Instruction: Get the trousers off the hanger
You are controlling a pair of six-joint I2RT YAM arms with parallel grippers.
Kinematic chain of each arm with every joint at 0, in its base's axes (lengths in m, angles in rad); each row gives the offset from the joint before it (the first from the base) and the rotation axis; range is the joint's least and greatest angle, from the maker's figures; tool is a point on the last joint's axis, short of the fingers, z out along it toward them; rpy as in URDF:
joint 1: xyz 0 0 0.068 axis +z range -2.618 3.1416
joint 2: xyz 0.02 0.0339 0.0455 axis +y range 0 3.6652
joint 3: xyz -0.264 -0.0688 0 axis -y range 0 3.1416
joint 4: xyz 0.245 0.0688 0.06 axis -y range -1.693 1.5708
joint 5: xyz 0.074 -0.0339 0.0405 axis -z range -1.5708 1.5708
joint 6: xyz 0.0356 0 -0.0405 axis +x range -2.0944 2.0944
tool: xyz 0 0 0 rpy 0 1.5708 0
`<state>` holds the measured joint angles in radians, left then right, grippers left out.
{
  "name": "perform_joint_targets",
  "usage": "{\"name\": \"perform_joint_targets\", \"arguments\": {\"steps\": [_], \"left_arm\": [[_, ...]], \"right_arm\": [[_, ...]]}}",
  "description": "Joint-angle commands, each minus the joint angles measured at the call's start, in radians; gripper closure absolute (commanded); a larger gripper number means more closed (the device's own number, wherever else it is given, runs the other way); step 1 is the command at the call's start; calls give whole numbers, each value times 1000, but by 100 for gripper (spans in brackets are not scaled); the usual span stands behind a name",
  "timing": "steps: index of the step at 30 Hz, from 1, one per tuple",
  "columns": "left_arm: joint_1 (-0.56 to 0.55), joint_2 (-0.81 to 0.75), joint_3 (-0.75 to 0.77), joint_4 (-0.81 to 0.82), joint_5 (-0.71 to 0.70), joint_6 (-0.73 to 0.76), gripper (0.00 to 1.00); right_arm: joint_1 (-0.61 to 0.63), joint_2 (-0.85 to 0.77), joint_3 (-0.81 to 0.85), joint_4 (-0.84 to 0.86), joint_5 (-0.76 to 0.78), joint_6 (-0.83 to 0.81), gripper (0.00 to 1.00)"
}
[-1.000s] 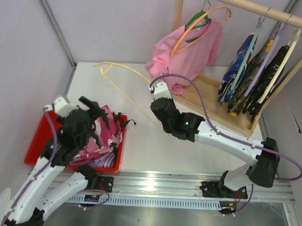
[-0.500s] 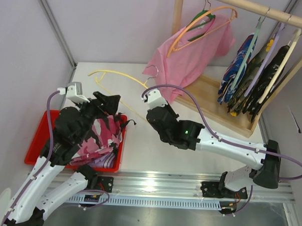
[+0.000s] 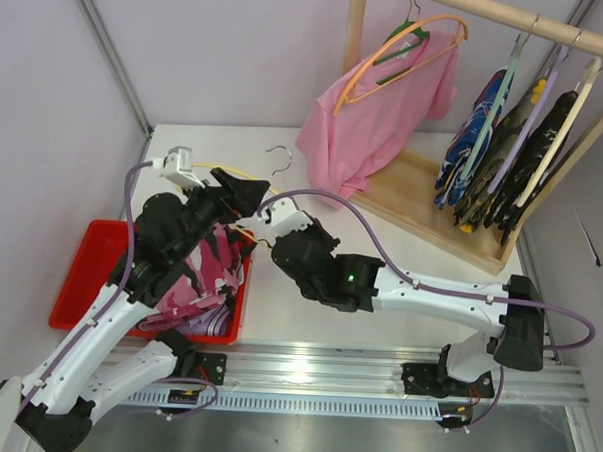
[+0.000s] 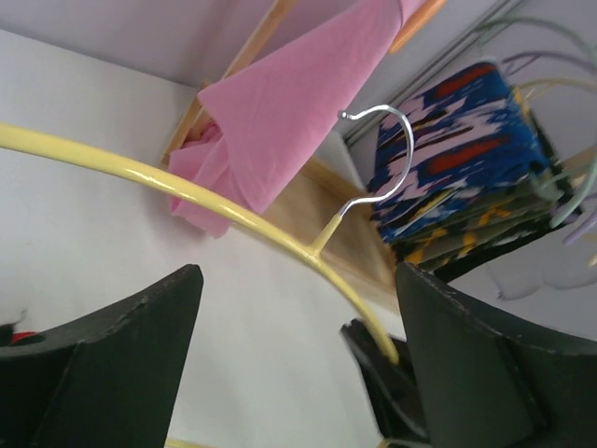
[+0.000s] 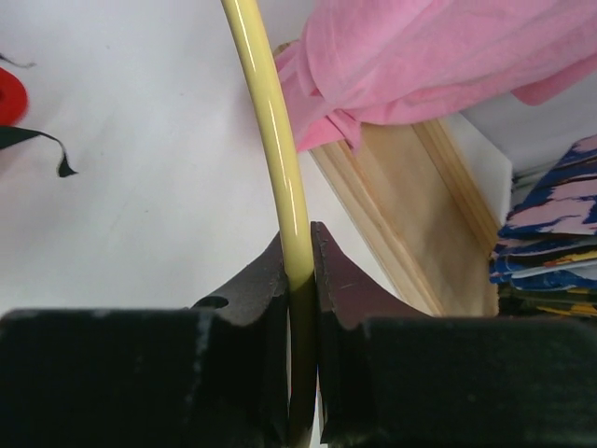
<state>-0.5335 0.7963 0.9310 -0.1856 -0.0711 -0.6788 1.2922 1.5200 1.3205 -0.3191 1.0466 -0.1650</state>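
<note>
Close in, from the right wrist, we see the right claw (image 5: 298, 254) clamped tight on the yellow rod of the hanger (image 5: 270, 121), both fingers pressed against it, with bare white bench (image 5: 140, 215) beyond. From the left wrist we see what that camera misses: the left claw (image 4: 297, 280) spread wide, the rod arching across the gap between its dark fingers (image 4: 121, 350), and the hanger's small metal hook (image 4: 409, 154) standing up against the far end of the room. Whether the rod touches the finger on the right of that view we cannot tell.

Only the top view takes in the trousers (image 3: 205, 267), off the hanger and crumpled in a red bin (image 3: 78, 294) at the bench's left side, under the left arm. There both arms meet at the hanger, just past the bin's far right corner.

At the far right of the bench stands a wooden rack (image 3: 432, 207). A plain pink garment (image 3: 371, 124) droops from a green hanger (image 3: 399, 50) on its rail, beside dark and blue printed clothes (image 3: 486, 134). Pale grey walls close in the bench, and a metal rail (image 3: 305, 371) runs along its near edge
</note>
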Motion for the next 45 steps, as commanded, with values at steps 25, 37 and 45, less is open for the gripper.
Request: {"name": "perform_joint_targets", "arguments": {"steps": [25,37,45], "left_arm": [[6,86,-181,489,-214,-501,76],[41,107,-287,785,-53,-430,100],[41,136,-271,914,63,-393,100]], "right_arm": [[65,-146,-109,216,-17,59,100],[-48,-362,-124,74,-561,301,63],[-174,-443,-193,129,-942,380,37]]}}
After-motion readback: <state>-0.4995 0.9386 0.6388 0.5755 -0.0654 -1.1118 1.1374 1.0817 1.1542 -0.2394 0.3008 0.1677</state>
